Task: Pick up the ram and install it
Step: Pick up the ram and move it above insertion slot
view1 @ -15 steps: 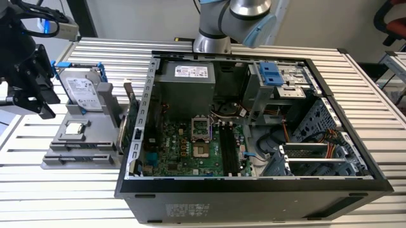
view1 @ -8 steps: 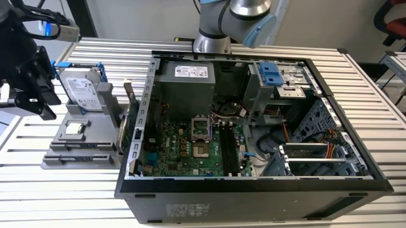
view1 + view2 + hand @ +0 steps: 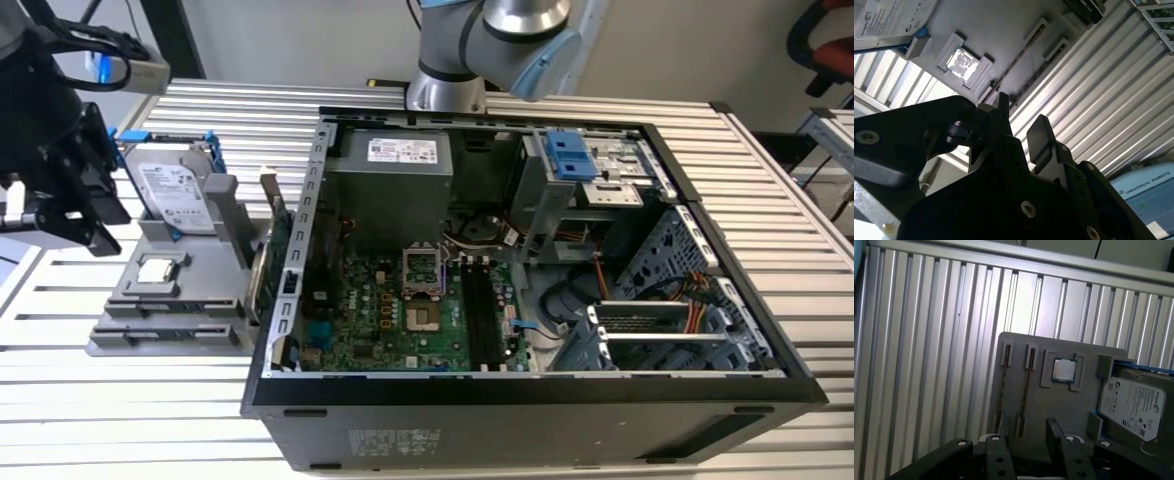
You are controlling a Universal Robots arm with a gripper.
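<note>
Jaws apart, empty, near grey tray [image 3: 1069, 410], ram [image 3: 1025, 390] edge-on in slot, labelled hard drive [image 3: 1131, 407] beside

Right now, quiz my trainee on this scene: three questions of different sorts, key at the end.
1. True or false: the gripper is shut on a ram stick.
2. The processor chip sits: A) on the gray fixture B) in the motherboard socket C) in the gripper.
3. In the exterior view, on which side of the computer case is the gripper?
Key: 1 false, open and empty, ram sticks in the fixture; 2 A; 3 the exterior view's left.
</note>
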